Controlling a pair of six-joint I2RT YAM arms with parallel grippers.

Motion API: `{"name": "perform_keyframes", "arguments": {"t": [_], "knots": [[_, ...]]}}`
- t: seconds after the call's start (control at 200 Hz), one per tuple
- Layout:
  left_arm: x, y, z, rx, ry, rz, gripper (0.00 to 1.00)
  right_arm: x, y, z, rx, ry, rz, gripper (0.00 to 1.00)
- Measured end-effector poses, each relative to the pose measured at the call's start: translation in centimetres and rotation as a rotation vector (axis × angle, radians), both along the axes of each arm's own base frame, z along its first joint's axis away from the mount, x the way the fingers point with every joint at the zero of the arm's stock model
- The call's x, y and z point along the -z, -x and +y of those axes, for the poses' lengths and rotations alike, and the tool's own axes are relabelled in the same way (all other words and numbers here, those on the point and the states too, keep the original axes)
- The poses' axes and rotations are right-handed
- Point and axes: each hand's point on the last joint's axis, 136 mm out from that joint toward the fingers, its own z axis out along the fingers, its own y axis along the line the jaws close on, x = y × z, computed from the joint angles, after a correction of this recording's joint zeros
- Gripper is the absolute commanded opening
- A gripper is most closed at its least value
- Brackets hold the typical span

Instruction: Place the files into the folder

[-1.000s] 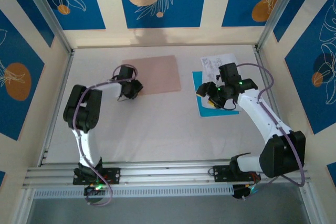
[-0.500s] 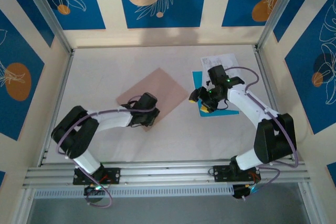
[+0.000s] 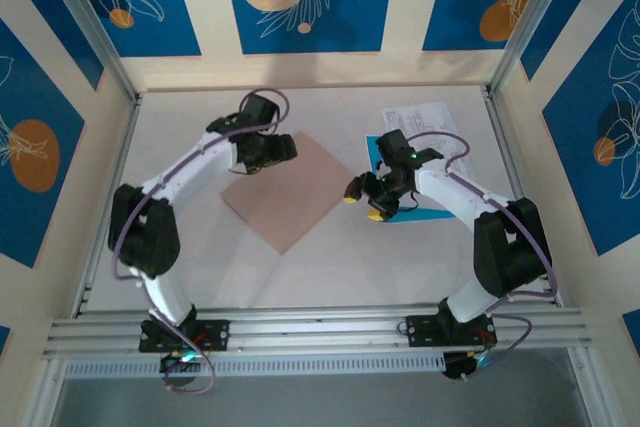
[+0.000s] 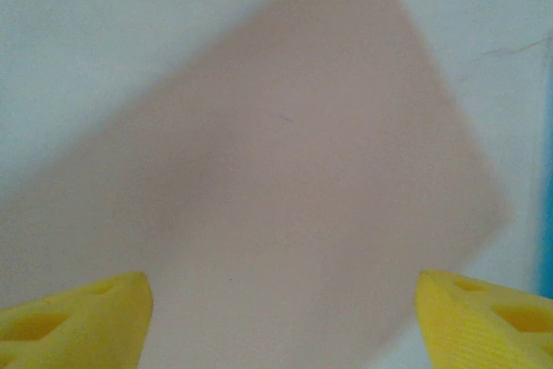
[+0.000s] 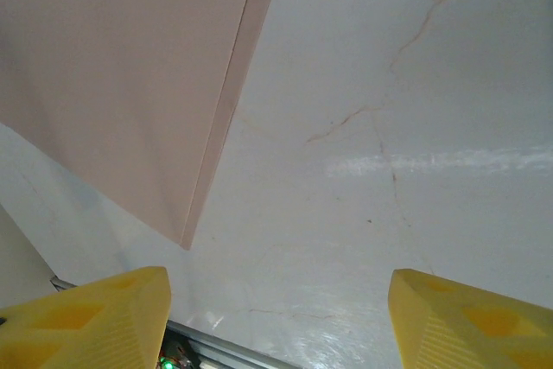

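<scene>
Folder (image 3: 290, 197) edge partly hidden by left gripper (image 4: 281, 304), jaws wide, empty | files (image 3: 420, 115) partly under right arm (image 3: 455, 192), print unreadable | right gripper (image 5: 281, 300) wide, empty

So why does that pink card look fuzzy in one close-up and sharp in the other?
Left wrist view: the folder is soft, edges smeared; focus or motion, I cannot tell. Right wrist view: its edge is crisp, and a pale glare streak crosses the table.
</scene>
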Motion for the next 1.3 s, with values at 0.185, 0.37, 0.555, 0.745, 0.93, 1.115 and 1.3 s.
{"name": "perform_keyframes", "arguments": {"t": [0.185,0.37,0.555,0.745,0.93,1.115,1.3], "knots": [[6.5,-1.0,2.9,0.151,-0.132,0.157,0.83,0.0,0.5,0.5,-0.018,0.001,0.002,0.69],[7.7,-2.6,2.7,0.244,-0.157,0.159,0.82,-0.6,1.5,-0.1,-0.016,0.003,-0.012,0.69],[8.2,-2.8,2.3,0.274,-0.143,0.16,0.76,-0.9,2.4,-0.9,-0.005,0.002,-0.012,0.69],[9.6,-1.9,2.4,0.251,-0.109,0.181,0.64,-0.7,2.3,-1.5,0.015,0.004,-0.006,0.69],[9.4,0.7,3.1,0.145,-0.009,0.2,0.52,-0.1,1.9,-1.6,0.023,0.005,0.014,0.68],[9.4,4.2,2.8,0.027,0.135,0.222,0.4,1.3,0.9,-1.3,0.025,0.004,0.053,0.68],[9.3,7.6,2.0,-0.07,0.274,0.247,0.37,2.2,-1.3,-1.0,0.03,-0.007,0.065,0.67]]}}
